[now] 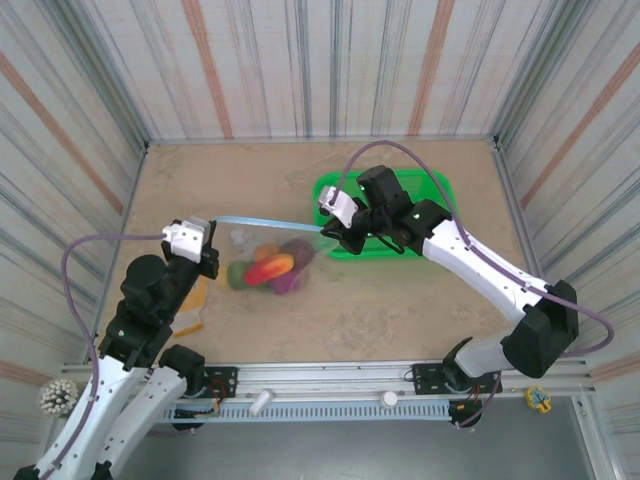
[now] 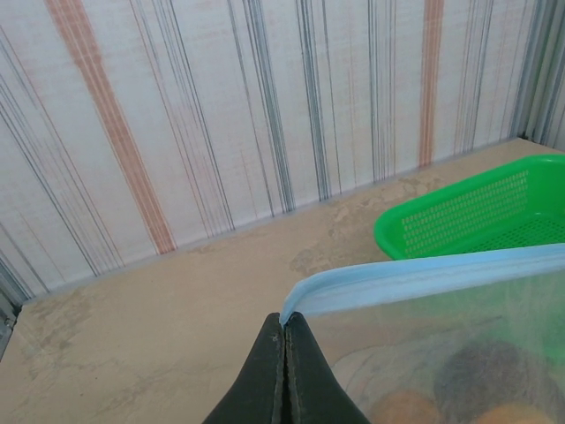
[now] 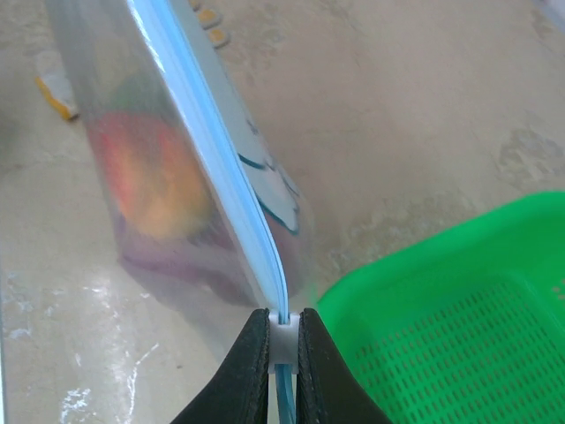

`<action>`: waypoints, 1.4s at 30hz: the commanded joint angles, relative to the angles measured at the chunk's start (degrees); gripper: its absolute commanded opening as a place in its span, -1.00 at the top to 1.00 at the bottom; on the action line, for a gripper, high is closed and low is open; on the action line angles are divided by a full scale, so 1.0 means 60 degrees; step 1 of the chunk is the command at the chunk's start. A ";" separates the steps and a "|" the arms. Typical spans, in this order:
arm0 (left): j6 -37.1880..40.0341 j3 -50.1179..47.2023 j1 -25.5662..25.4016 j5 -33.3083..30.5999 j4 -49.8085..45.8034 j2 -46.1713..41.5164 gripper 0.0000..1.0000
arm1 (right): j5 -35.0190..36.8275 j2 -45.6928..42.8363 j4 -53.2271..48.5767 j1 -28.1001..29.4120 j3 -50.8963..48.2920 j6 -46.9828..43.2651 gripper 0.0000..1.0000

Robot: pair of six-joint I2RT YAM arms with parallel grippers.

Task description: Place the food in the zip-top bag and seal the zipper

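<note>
Table: beige, mottled stone-look table point(image 1: 400, 300) with pale scuffs, glossy enough to catch light in the right wrist view.
Room: walls point(image 1: 300, 60) of whitish panels with thin grey lines and broad reddish stripes enclose the table on three sides; a metal rail point(image 1: 330, 385) runs along the near edge by the arm bases.
Zip-top bag: the zip-top bag point(image 1: 265, 262) hangs above the table left of centre, mouth edge up, stretched between the two arms.
Zipper: the pale blue zipper point(image 1: 265, 222) runs taut from one tool to the other along the bag's top.
Food: the food point(image 1: 270, 268) sits inside the bag as red, orange, green and purple pieces, blurred by the plastic.
Left tool: the left tool point(image 2: 284, 322) is pressed together, pinching the zipper's point(image 2: 424, 276) left end.
Right tool: the right tool point(image 3: 282, 331) pinches the zipper's point(image 3: 221, 150) right end, fingers close around the strip.
Basket: a green mesh basket point(image 1: 425, 176) sits just right of the bag, under the right arm.
Other: a yellow object point(image 1: 195, 300) lies partly hidden under the left arm.
</note>
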 commanded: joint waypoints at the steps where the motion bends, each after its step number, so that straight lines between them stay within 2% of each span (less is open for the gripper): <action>1: -0.0221 0.0063 0.0244 -0.1233 0.0830 -0.0232 1.00 | 0.1031 -0.0389 -0.0662 -0.0393 -0.0416 0.0433 0.86; 14: -0.0375 0.0178 0.0259 -0.1012 0.0610 0.0052 1.00 | 0.1019 -0.0781 -0.0559 -0.0630 -0.0706 0.0500 0.78; 16: -0.0459 0.0158 0.0258 -0.1009 0.0648 0.0169 1.00 | 0.0991 -0.0767 -0.0516 -0.0617 -0.0580 0.0575 0.63; 18: -0.0579 0.0149 0.0272 -0.0843 0.0894 0.0551 1.00 | 0.0850 -0.0824 -0.0172 -0.0567 -0.0546 0.0731 0.22; 19: -0.0654 0.0203 0.0299 -0.0691 0.0985 0.0835 1.00 | 0.0763 -0.0872 0.0033 -0.0523 -0.0529 0.0781 0.13; 22: -0.1018 0.0601 0.0446 -0.0385 0.1084 0.2100 1.00 | 0.0450 -0.0935 0.0478 -0.0425 -0.0284 0.0989 0.10; 25: -0.1841 0.0922 0.0801 -0.1017 0.1200 0.3384 1.00 | 0.0386 -0.1006 0.0743 -0.0379 0.0006 0.1219 0.09; 32: -0.4690 0.2648 0.2813 -0.0860 0.0313 0.7023 1.00 | 0.0531 -0.1305 0.0975 -0.0385 0.0129 0.1196 0.10; 35: -0.6102 0.4383 0.3836 0.0627 -0.0970 0.9477 1.00 | 0.0560 -0.1294 0.1007 -0.0405 0.0076 0.1216 0.11; 37: -0.6883 0.6239 0.4159 0.0351 -0.2907 1.1483 1.00 | 0.0852 -0.1207 0.1133 -0.0416 0.0069 0.1526 0.10; 39: -0.7032 0.8318 0.4151 0.0011 -0.4608 1.3345 1.00 | 0.1207 -0.1122 0.1289 -0.0452 0.0088 0.2107 0.07; 42: -0.6796 1.0134 0.3877 0.0081 -0.5488 1.4959 1.00 | 0.1251 -0.1064 0.1381 -0.0519 0.0101 0.2753 0.07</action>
